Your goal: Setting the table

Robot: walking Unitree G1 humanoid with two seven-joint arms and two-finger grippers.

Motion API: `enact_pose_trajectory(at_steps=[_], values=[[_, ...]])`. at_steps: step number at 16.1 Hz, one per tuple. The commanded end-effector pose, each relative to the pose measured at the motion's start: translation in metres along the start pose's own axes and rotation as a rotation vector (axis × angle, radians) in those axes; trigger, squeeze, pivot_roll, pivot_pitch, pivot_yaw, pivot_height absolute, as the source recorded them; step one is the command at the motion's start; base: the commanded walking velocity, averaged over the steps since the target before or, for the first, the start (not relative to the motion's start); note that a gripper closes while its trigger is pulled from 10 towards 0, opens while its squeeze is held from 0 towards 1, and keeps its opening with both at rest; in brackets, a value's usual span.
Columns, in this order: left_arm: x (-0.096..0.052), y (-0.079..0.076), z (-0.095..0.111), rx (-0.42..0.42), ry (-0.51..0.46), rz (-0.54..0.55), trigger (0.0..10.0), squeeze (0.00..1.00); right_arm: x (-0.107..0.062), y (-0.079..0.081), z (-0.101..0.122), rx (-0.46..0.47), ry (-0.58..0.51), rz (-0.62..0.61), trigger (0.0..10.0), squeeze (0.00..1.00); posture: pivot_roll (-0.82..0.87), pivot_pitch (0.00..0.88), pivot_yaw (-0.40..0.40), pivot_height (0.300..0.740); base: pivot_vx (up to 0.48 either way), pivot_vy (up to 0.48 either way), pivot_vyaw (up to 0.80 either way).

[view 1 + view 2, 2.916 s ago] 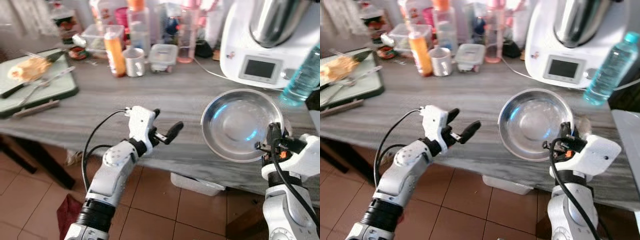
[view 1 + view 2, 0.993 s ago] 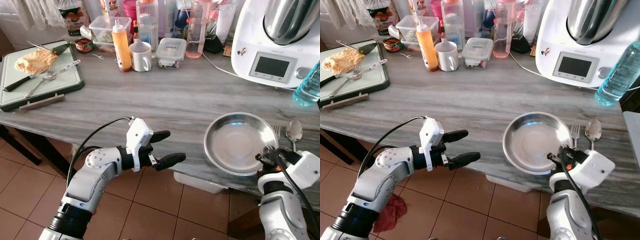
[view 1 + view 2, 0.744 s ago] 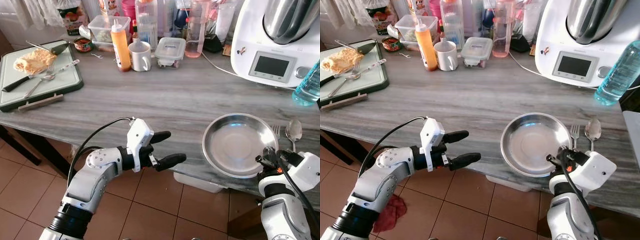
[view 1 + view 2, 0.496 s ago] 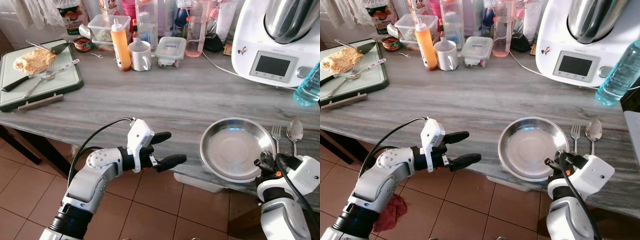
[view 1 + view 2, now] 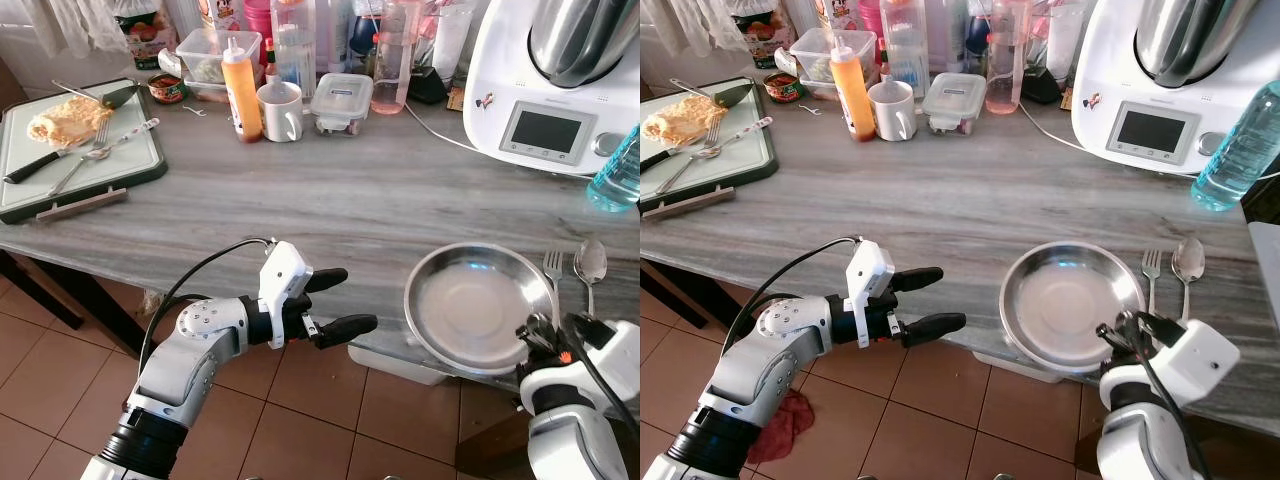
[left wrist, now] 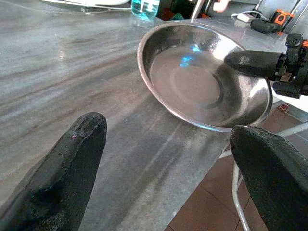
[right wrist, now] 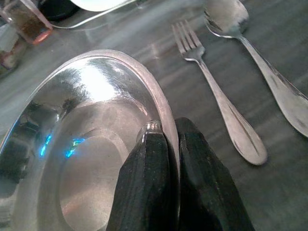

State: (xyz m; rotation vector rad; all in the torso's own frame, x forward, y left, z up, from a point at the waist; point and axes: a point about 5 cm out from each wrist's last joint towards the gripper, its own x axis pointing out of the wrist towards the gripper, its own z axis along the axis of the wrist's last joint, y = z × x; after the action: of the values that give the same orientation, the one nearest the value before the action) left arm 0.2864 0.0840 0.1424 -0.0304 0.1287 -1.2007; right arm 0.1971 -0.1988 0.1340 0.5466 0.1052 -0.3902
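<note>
My right gripper [image 7: 166, 144] is clenched on the near rim of the plate [image 5: 478, 305], which sits at the table's [image 5: 330, 200] front edge, just left of the fork [image 5: 552, 275]. My left gripper [image 5: 335, 302], fingers spread, hovers left of the plate.

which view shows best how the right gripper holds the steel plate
The right wrist view: the right gripper is shut on the steel plate's rim, one finger inside, one outside. The eye views show that grip from above, small.
</note>
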Motion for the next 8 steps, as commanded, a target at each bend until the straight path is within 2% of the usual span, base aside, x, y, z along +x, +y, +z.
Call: enact_pose_trajectory(at_steps=[1, 4, 8], values=[[0.002, -0.004, 0.002, 0.013, 0.008, -0.031, 10.0, 0.00, -0.013, 0.007, -0.016, 0.163, 0.065, -0.045, 10.0, 0.00, -0.04, 0.135, 0.020, 0.714, 0.000, 0.000, 0.00], [0.003, -0.005, 0.002, 0.015, 0.015, -0.051, 10.0, 0.00, -0.013, 0.003, -0.023, 0.196, 0.123, -0.082, 10.0, 0.00, -0.04, 0.134, 0.025, 0.714, 0.000, 0.000, 0.00], [0.004, -0.006, 0.002, 0.011, 0.012, -0.053, 10.0, 0.00, -0.007, 0.001, -0.027, 0.248, 0.147, -0.087, 10.0, 0.00, -0.04, 0.132, 0.026, 0.714, 0.000, 0.000, 0.00]])
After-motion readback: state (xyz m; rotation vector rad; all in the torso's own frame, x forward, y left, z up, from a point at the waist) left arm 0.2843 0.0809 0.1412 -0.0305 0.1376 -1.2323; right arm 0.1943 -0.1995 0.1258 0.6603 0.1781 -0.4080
